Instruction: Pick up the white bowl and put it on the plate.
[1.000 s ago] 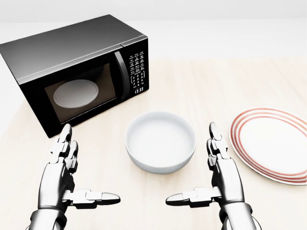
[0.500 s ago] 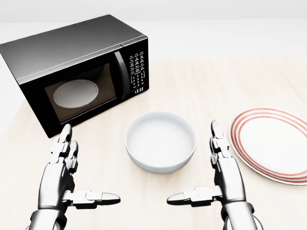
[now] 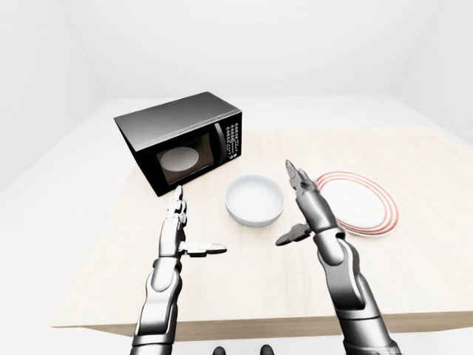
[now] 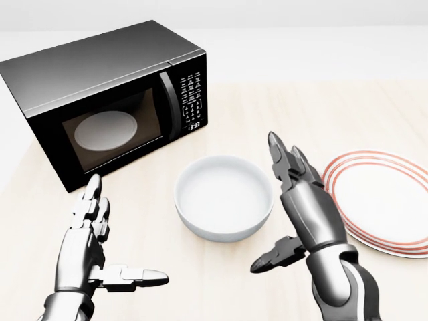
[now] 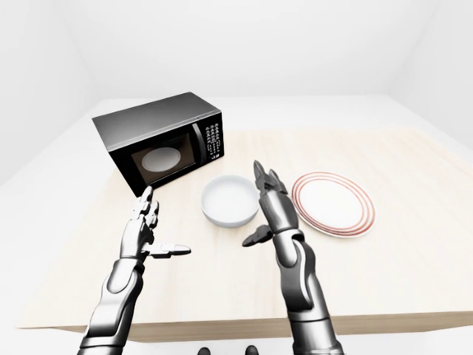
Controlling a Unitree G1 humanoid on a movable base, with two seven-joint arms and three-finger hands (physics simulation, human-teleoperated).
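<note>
A humanoid robot's right hand [image 4: 304,200] hovers with fingers close together and thumb out, just beside the right rim of the white bowl [image 4: 224,197], which sits upright on the light wooden table [image 4: 281,120] with its mouth facing up. The bowl is round, so it has no long axis to speak of; its open side points straight up and it appears empty. It lies near the middle of the table, between the black microwave [image 4: 100,100] at far left and the red-rimmed plate [image 4: 381,200] to its right, well short of touching either. The left hand [image 4: 90,244] is also open, fingers straight and thumb pointing toward the bowl, held apart from it at near left. By the look of things, the task is barely under way: the bowl is not yet grasped or lifted, and the plate remains bare. What seems left is the whole of the work, namely closing on the bowl, raising it and carrying it right onto the plate. Whether the right fingertips already brush the bowl's rim is hard to judge from these angles; the left-eye view suggests a slim gap.
</note>
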